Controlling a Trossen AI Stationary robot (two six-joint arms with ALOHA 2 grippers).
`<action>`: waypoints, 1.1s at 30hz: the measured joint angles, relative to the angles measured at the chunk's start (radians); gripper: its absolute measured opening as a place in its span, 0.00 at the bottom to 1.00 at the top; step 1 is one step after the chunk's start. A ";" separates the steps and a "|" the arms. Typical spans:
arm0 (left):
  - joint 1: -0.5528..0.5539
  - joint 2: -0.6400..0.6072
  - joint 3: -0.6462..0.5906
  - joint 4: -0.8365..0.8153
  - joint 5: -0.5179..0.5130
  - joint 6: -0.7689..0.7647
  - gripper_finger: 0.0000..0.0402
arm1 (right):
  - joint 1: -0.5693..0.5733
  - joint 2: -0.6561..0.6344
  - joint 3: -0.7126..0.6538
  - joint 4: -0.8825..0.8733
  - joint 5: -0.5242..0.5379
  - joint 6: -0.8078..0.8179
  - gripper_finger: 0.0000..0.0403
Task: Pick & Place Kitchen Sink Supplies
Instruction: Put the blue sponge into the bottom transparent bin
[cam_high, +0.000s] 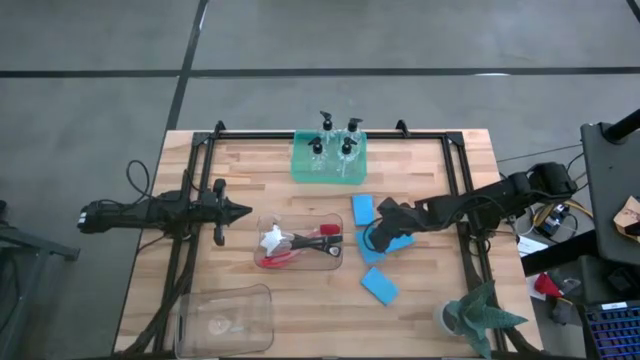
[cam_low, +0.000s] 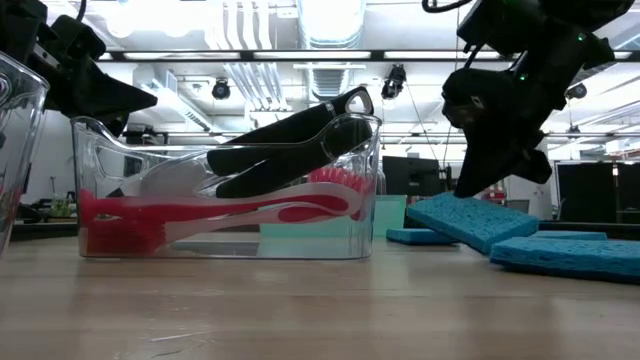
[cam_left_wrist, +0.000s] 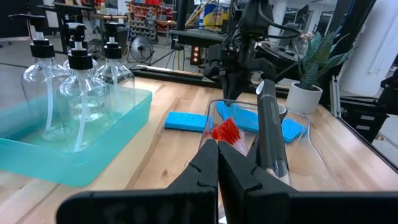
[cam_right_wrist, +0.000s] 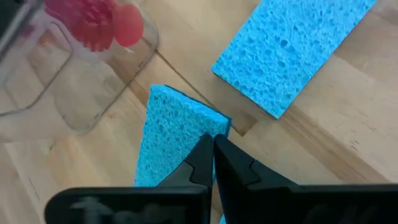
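My right gripper (cam_right_wrist: 210, 146) is clenched on the edge of a blue sponge (cam_right_wrist: 171, 134), tilting it up off the surface, right of centre beside the brush bin (cam_high: 300, 243). I judge the pick step is in hand; next I must lift clear and carry it to a bin. My left gripper (cam_high: 243, 211) waits closed near the left edge.

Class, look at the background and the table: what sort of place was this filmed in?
Probably a robotics lab or workshop: a wooden workbench on a bare concrete floor, ceiling ducts and strip lights, and equipment racks behind.
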 joint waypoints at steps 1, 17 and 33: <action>0.000 0.000 0.000 0.000 0.000 0.000 0.01 | 0.000 -0.004 0.000 0.001 0.003 -0.003 0.02; 0.000 0.000 0.000 0.000 0.000 0.000 0.01 | 0.001 -0.073 0.000 0.006 0.051 -0.032 0.02; 0.000 0.000 0.000 0.001 0.000 0.000 0.01 | 0.001 -0.073 0.000 0.024 0.050 -0.022 0.02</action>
